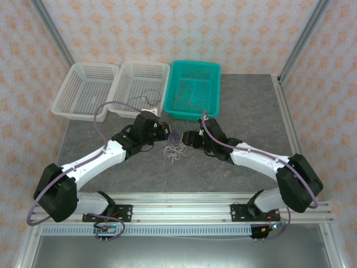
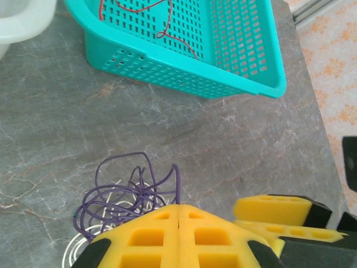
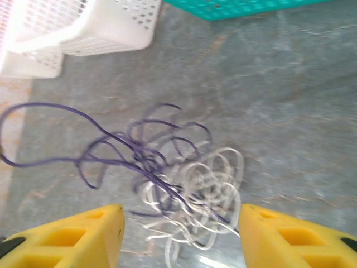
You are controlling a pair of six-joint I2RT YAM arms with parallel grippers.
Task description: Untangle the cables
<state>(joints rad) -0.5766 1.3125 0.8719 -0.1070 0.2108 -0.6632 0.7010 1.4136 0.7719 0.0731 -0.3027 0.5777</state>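
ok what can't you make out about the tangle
Right wrist: where purple cable and white cable cross, motion blur.
Top view: single strands of the tangle, too small.
Left wrist: most of the white cable, behind the shut left claw and cut by the bottom edge.
Left wrist: much of the red cable, cut by the top edge.

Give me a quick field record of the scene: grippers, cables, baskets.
left gripper: shut on purple cable
right gripper: open, straddling white cable
white cable: on table, knotted with purple cable
teal basket: red cable inside
white baskets: two, left of teal basket
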